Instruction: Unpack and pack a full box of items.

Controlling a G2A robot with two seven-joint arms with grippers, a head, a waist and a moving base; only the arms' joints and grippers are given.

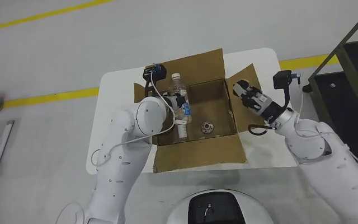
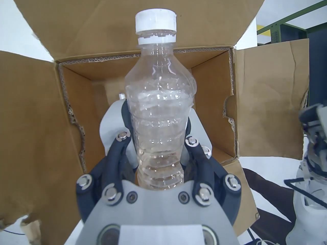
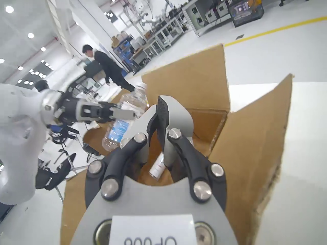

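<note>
bottle: clear ribbed plastic bottle with white cap (image 2: pixel 158 98), above the left part of the open brown cardboard box (image 1: pixel 215 154) on the white desk (image 1: pixel 120 84).
left hand (image 2: pixel 157 123): pinching the bottle's middle.
right hand (image 3: pixel 161 118): pressed together, empty, over the box's right flap.
handling: you'll likely find it light, slippery and crushable; squeeze the ribs gently.
</note>
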